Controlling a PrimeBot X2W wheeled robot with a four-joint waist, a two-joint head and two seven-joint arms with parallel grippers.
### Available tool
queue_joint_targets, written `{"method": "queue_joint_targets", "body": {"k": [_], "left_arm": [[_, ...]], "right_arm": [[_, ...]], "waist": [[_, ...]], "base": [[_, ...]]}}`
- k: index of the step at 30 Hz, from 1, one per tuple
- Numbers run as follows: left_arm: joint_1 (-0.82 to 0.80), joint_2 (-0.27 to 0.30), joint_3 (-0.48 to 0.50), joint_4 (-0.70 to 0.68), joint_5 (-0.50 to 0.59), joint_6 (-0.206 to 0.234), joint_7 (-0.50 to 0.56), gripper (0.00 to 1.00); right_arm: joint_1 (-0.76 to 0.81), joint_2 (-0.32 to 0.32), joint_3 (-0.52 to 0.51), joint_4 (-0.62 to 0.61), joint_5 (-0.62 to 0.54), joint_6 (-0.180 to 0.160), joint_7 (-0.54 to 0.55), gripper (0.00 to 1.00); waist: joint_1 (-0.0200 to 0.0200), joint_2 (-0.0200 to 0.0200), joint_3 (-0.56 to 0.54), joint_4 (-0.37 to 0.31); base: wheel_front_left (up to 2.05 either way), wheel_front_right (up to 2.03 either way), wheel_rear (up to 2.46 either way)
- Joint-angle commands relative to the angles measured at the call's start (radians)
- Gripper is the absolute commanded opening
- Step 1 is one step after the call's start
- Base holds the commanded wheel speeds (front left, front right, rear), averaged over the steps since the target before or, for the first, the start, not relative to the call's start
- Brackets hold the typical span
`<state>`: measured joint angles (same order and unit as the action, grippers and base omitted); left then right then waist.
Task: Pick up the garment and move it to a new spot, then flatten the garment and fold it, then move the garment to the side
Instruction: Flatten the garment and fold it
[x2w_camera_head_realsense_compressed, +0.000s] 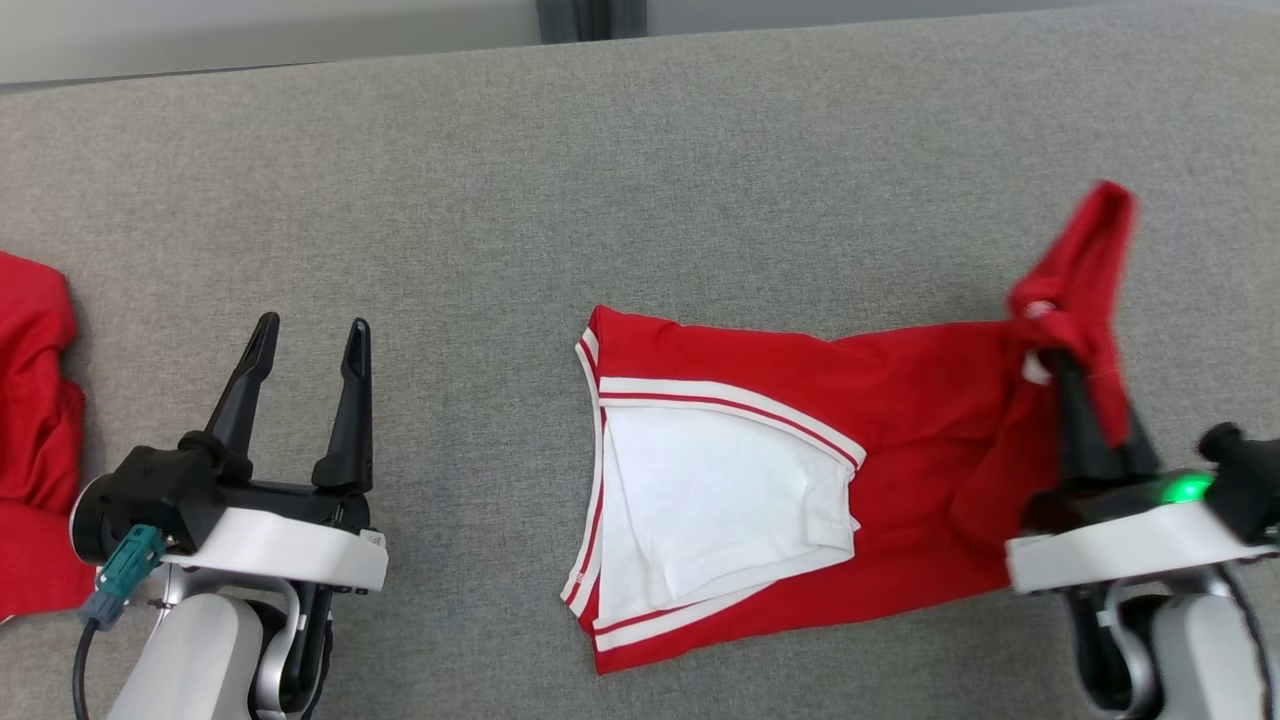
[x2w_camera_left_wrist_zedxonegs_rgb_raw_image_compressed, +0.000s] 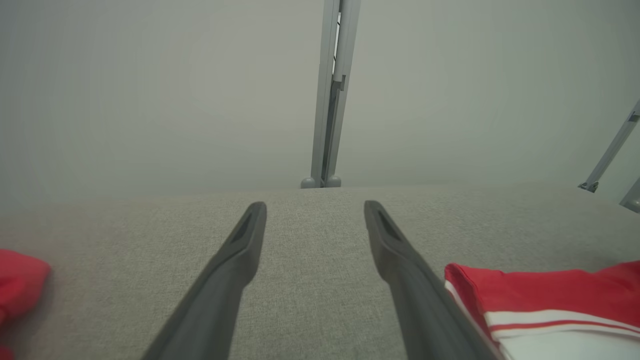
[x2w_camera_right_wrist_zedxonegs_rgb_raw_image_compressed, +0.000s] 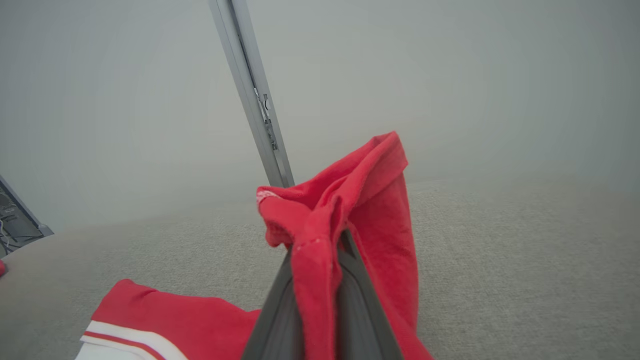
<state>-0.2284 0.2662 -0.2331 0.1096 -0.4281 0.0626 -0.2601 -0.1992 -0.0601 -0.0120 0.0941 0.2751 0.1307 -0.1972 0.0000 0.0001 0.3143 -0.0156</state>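
Red-and-white garment (x2w_camera_head_realsense_compressed: 780, 470) spread flat at mid-table (x2w_camera_head_realsense_compressed: 700, 150), right end bunched up and lifted clear. Clamped tight on that end: right gripper (x2w_camera_head_realsense_compressed: 1062, 372), fingers angled up. Low at left, left gripper (x2w_camera_head_realsense_compressed: 313, 325), jaws wide apart, holding nothing.

bare surface (x2w_camera_head_realsense_compressed: 480, 180) ahead, garment (x2w_camera_head_realsense_compressed: 900, 400) right — heap (x2w_camera_head_realsense_compressed: 35, 430) left

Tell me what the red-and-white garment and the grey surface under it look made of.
The garment: soft knit cloth, likely jersey, matt; it drapes and bunches limply where the right gripper pinches it. The surface: grey woven cloth, matt, perhaps upholstery; a fine flecked weave shows.
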Motion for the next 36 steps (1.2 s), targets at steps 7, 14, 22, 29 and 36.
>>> {"method": "queue_joint_targets", "body": {"k": [7, 14, 22, 29, 36], "left_arm": [[-0.022, -0.004, -0.015, 0.017, -0.006, -0.010, 0.009, 1.00], [-0.023, -0.013, -0.039, 0.030, -0.007, -0.010, 0.020, 1.00], [-0.035, -0.014, -0.057, 0.035, -0.010, -0.020, 0.025, 1.00], [-0.047, -0.008, -0.059, 0.032, -0.012, -0.017, 0.024, 1.00], [-0.050, -0.003, -0.061, 0.029, -0.012, -0.013, 0.021, 1.00]], "right_arm": [[0.024, 0.007, 0.299, -0.113, 0.102, 0.000, 0.053, 0.00], [-0.052, 0.006, 0.534, 0.019, 0.218, 0.000, 0.004, 0.00], [-0.156, 0.006, 0.609, 0.210, 0.300, 0.000, -0.054, 0.00], [-0.179, 0.007, 0.693, 0.227, 0.406, 0.000, -0.069, 1.00], [-0.159, 0.006, 0.782, 0.148, 0.465, 0.000, -0.069, 1.00]], "waist": [[0.0000, -0.0001, -0.005, 0.021], [0.0000, -0.0001, -0.002, 0.059], [0.0000, -0.0001, 0.019, 0.085], [0.0000, -0.0001, 0.031, 0.077], [0.0000, -0.0001, 0.034, 0.063]], "base": [[0.00, 0.00, 0.00], [0.00, 0.00, 0.00], [0.00, 0.00, 0.00], [0.00, 0.00, 0.00], [0.00, 0.00, 0.00]]}}
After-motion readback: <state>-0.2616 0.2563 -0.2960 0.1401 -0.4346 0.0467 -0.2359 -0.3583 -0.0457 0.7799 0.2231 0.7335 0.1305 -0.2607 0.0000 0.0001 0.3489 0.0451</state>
